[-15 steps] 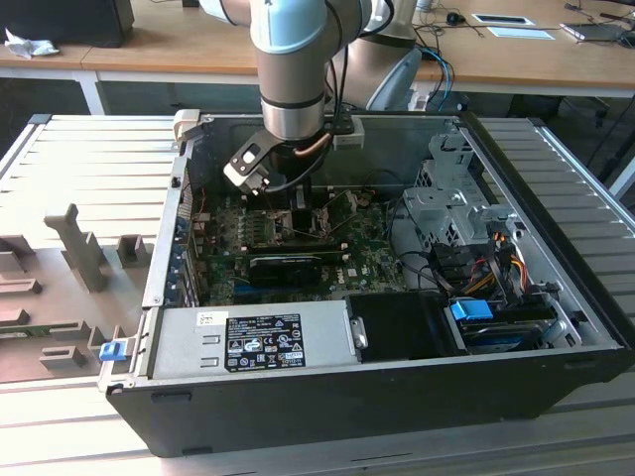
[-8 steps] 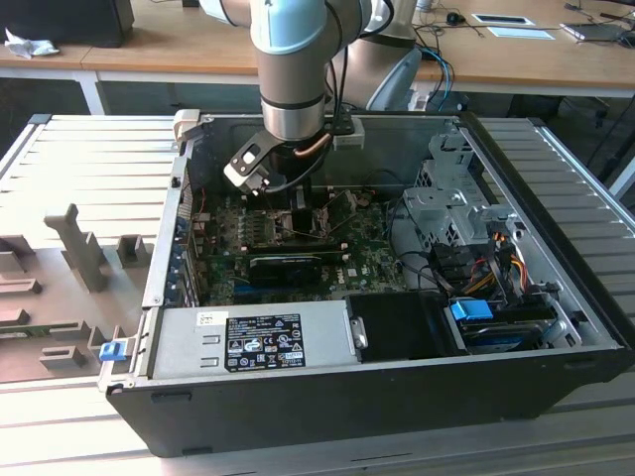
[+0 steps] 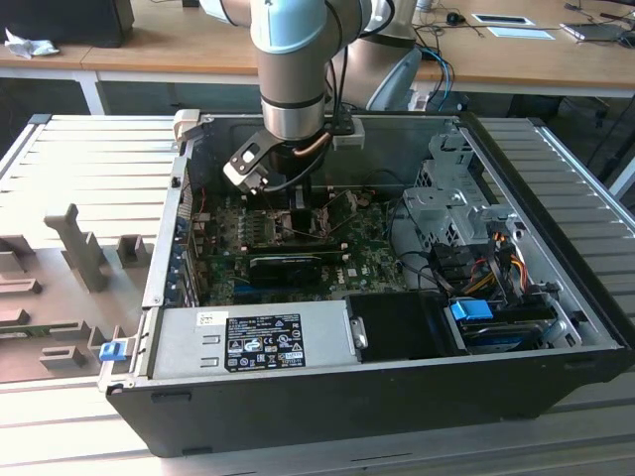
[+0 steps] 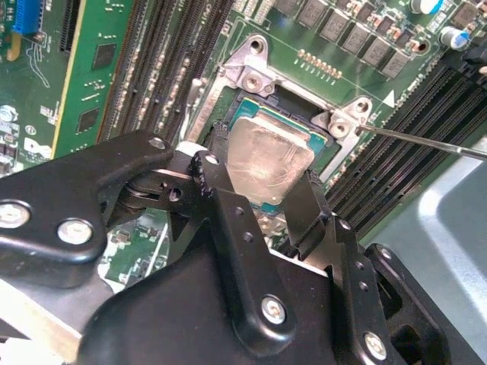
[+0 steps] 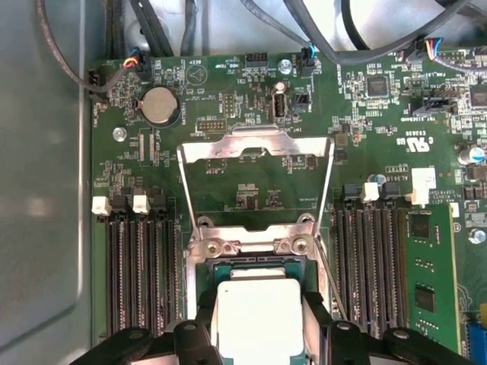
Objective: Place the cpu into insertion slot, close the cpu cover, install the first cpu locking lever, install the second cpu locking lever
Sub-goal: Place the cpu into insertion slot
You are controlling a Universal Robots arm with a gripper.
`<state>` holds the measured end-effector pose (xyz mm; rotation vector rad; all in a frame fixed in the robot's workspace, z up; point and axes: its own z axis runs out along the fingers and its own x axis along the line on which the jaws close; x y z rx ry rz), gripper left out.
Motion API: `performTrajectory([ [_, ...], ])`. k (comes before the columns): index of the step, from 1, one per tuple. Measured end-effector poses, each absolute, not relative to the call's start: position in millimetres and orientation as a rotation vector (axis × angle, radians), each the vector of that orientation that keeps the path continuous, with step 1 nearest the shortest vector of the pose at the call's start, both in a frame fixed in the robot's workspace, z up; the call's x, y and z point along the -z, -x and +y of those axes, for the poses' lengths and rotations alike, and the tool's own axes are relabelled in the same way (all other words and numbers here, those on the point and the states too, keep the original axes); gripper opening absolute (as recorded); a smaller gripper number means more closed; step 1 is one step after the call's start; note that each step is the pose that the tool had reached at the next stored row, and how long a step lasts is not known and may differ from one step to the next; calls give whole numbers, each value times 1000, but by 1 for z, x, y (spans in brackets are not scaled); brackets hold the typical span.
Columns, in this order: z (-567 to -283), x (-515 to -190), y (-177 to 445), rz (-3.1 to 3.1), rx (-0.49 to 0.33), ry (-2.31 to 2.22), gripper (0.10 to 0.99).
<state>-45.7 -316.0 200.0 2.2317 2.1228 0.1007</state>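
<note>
Your gripper [image 4: 261, 181] pinched the cpu [image 4: 270, 152] by two opposite edges at the insertion slot [image 4: 283, 97]. Looked light, stiff, slick-faced, fragile underneath: edges were the only safe hold.

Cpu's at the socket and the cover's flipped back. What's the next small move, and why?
Probably open the gripper slightly to let go. The cpu looks level inside the rim of the insertion slot, with a finger against each side, and the cpu cover is flipped open, off the slot.
</note>
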Motion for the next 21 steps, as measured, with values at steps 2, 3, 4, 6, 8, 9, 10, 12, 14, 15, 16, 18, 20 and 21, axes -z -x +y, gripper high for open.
performTrajectory([
  [2,-316,-200,46,2121,-100,-2233,529],
  [3,-316,-200,46,2121,-100,-2233,529],
  [4,-316,-199,46,2121,-100,-2234,529],
  [6,-316,-199,46,2121,-100,-2233,541],
  [8,-316,-199,45,2121,-100,-2234,608],
  [9,-316,-199,45,2121,-100,-2233,608],
  [10,-316,-199,45,2121,-100,-2234,608],
  [12,-316,-199,45,2120,-100,-2234,608],
  [14,-316,-199,45,2120,-100,-2234,608],
  [15,-316,-199,45,2119,-101,-2235,592],
  [16,-316,-199,45,2119,-101,-2235,592],
  [18,-316,-200,45,2115,-100,-2239,533],
  [20,-316,-200,45,2111,-100,-2242,533],
  [21,-316,-200,45,2111,-100,-2242,533],
])
